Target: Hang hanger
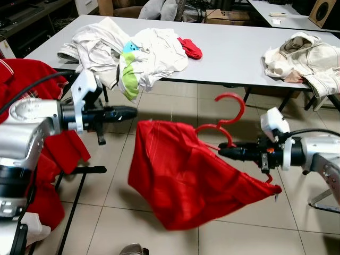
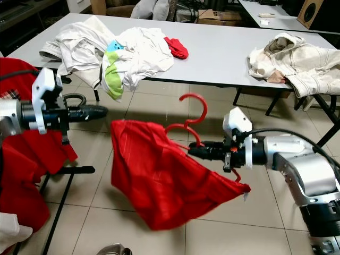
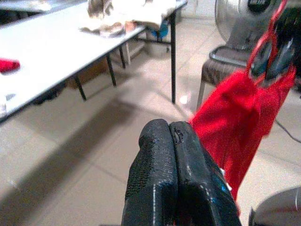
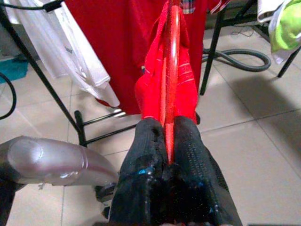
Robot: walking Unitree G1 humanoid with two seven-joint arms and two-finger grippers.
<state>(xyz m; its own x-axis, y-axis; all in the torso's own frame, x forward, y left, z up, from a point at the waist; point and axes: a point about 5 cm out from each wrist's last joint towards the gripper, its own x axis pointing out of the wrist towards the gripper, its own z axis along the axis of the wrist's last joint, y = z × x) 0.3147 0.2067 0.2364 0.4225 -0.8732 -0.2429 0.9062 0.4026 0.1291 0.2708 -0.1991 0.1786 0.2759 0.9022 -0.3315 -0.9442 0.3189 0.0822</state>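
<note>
A red plastic hanger (image 1: 229,118) carries a red garment (image 1: 180,180) that droops over the tiled floor in front of me. My right gripper (image 1: 224,151) is shut on the hanger's bar just below the hook; in the right wrist view the red hanger (image 4: 170,80) runs between the black fingertips (image 4: 149,141). My left gripper (image 1: 129,111) is held out to the left of the garment, shut and holding nothing, a short gap from the cloth. In the left wrist view its closed fingertips (image 3: 160,155) point toward the red garment (image 3: 235,117).
A black clothes rack (image 1: 79,175) with red clothes (image 1: 32,85) stands at my left. Behind is a grey table (image 1: 228,48) with a white laundry pile (image 1: 133,56) and a cream jacket (image 1: 303,61). Beige floor tiles lie below.
</note>
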